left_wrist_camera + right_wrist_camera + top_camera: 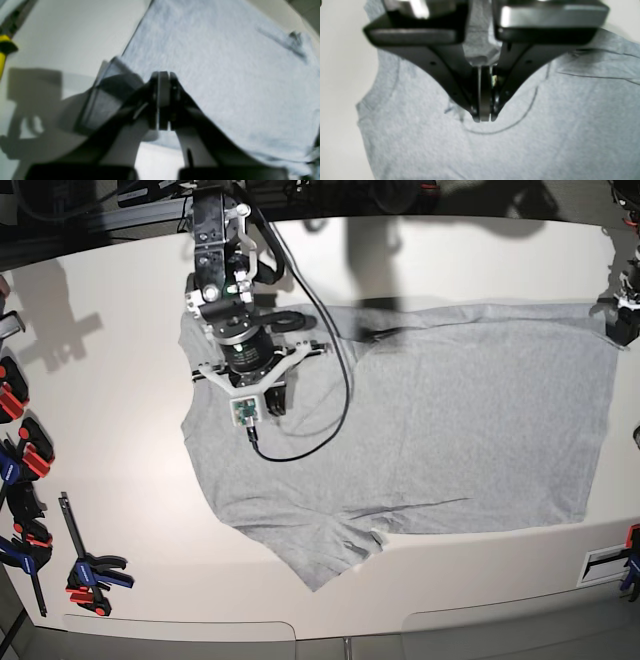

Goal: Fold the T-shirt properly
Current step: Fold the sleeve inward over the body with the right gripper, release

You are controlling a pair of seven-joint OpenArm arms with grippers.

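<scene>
While both black metal hands, left [163,100] and right [485,117], are closed, the light-grey cotton T-shirt [480,420] spreads across the pale, smooth bench [110,430], near black-and-red clamps [90,575].

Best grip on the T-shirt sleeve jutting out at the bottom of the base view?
Probably the pointed outer corner of the sleeve, coming down from above, jaws astride its edge. It juts past the body of the T-shirt and lies low, leaving mainly a thin edge to pinch.
</scene>
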